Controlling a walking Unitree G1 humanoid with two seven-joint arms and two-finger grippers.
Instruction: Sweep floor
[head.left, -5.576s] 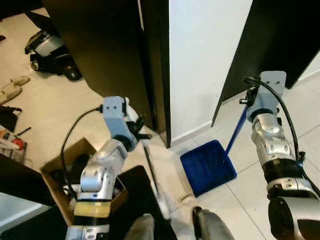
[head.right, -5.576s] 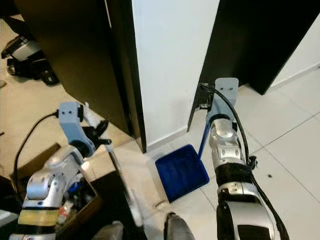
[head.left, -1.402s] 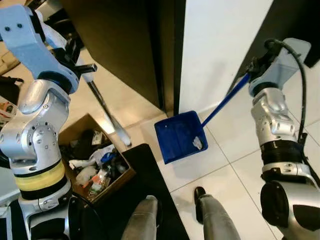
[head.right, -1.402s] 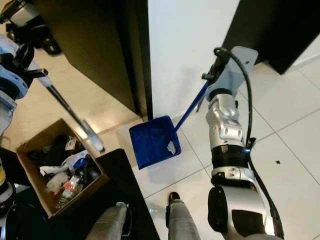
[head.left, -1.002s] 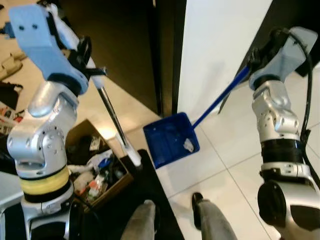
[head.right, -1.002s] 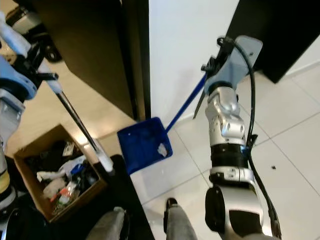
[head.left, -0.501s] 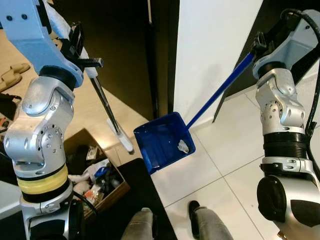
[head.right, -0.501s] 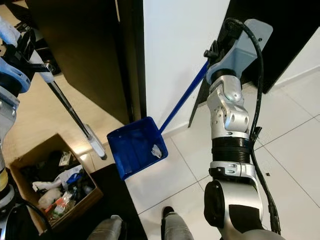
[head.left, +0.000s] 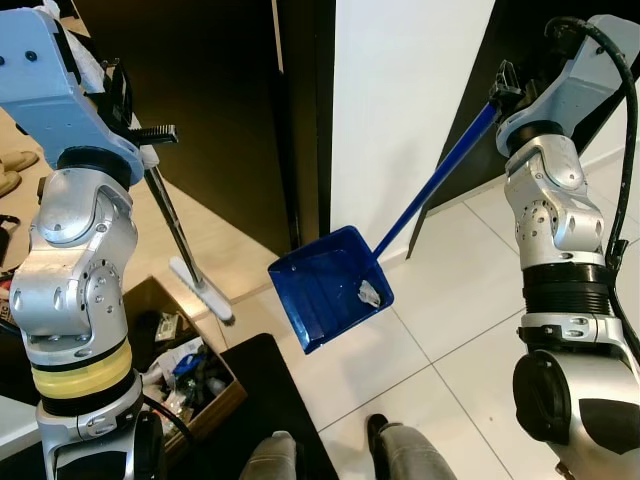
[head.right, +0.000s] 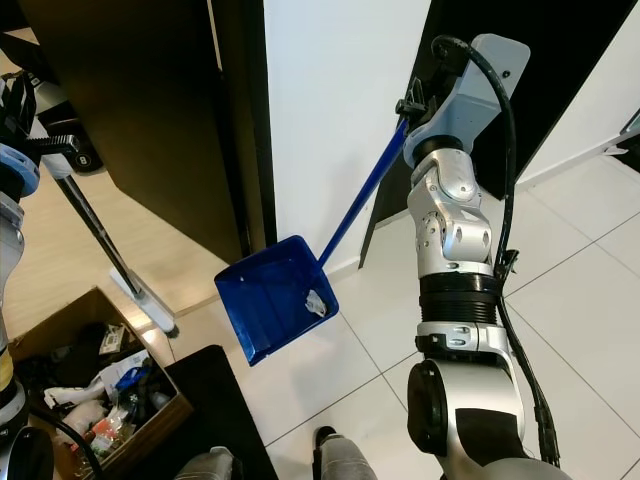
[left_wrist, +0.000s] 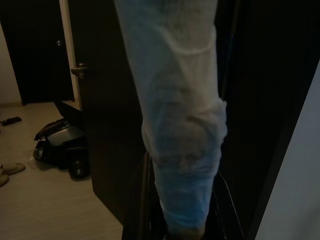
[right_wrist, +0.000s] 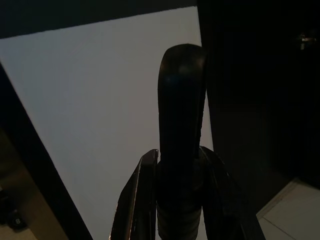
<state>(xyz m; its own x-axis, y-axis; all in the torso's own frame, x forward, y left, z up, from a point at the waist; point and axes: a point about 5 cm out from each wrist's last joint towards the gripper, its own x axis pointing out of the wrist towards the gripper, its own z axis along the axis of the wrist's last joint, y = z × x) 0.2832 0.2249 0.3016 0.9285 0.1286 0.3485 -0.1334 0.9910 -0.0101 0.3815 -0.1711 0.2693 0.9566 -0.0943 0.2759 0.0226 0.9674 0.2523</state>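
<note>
Hiding most of the left wrist view was the broom's pale wrapped grip (left_wrist: 177, 125), blurred and cut off at the top edge; the left gripper (head.left: 135, 125) was clamped round it, its fingers just dark edges at the grip's base. Head views showed the thin metal shaft running down from those fingers to a white broom head (head.left: 200, 290), which looked lifted off the beige floor, though contact was hard to judge. Right wrist view was v. dark: the dustpan handle's black end (right_wrist: 181, 135) stood up between the two fingers (right_wrist: 137, 200), which pressed on it from both sides. Right gripper (head.left: 502, 85) itself was mostly hidden behind the wrist mount in the head views.

Dustpan (head.left: 330, 288): blue, square, raised rim, held in the air well below the right fingers at the end of a long blue handle (head.left: 435, 180), tilted toward the robot's left. A small pale scrap of debris (head.left: 368, 293) lay in it near the handle end. Box (head.right: 95, 395) of mixed rubbish sat on the floor below the broom head, partly cut off by the left arm. Black mat (head.left: 265, 385) was beside the box. Two shoe tips (head.left: 385, 450) poked in at the bottom edge.
</note>
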